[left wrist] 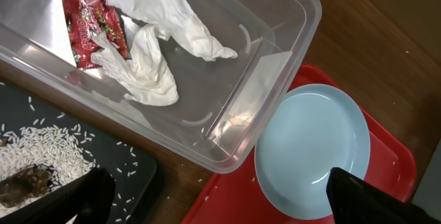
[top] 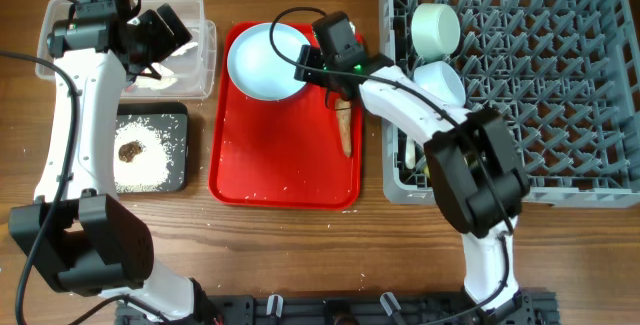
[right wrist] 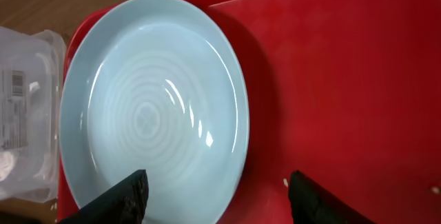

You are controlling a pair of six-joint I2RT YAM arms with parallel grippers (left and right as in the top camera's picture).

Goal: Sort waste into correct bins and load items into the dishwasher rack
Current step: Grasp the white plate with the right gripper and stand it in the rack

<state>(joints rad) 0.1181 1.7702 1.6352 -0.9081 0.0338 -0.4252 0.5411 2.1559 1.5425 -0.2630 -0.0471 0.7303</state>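
We see the right gripper (top: 331,82) (right wrist: 217,180) hanging over the flat red tray (top: 280,160) (right wrist: 344,79) with its fingers spread wide and nothing between them. The pale blue round plate (top: 262,60) (right wrist: 151,107) lies flat on the tray's far left corner. In the right wrist view one finger is over the plate's near rim and the other over bare tray, so most of the plate lies beyond the fingertips. The long brown carrot-shaped food piece (top: 346,130) lies on the tray just beside this gripper, on its near side.

The left gripper (top: 165,30) (left wrist: 217,180) hovers over the clear plastic tub (top: 206,70) (left wrist: 289,17), likewise spread and empty. Inside the tub we find the red-and-white wrapper (left wrist: 89,17) and the crumpled white paper (left wrist: 158,45), touching each other. Next to the tub, the black tray (top: 180,117) (left wrist: 141,176) holds white rice-like crumbs (top: 150,160) (left wrist: 41,145) around the dark brown lump (top: 130,150) (left wrist: 24,182).

In the dishwasher rack (top: 560,95), the pale green bowl (top: 436,27) and pale blue bowl (top: 440,80) stand along the left side.
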